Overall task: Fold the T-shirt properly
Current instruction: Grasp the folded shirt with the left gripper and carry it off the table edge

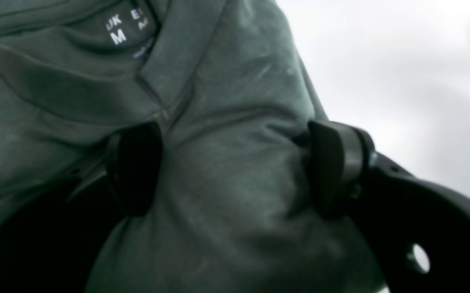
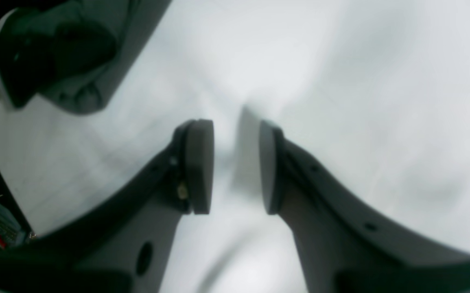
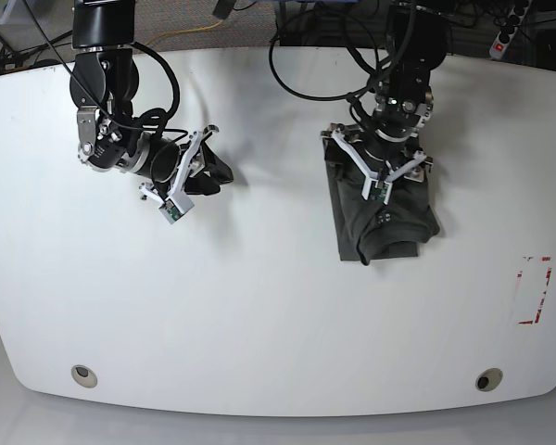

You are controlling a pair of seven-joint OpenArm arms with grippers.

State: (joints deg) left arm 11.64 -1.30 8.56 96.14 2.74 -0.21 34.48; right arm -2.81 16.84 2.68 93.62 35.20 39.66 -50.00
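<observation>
The white table (image 3: 259,306) fills the base view. The T-shirt (image 3: 380,213) lies right of centre, a compact bundle, long axis running up-frame. The left gripper (image 1: 235,167) sits on it, jaws spread wide around a fabric ridge. The right gripper (image 2: 235,167), upper left and well apart, is narrowly parted and empty. Cables (image 3: 306,56) trail along the far edge.
</observation>
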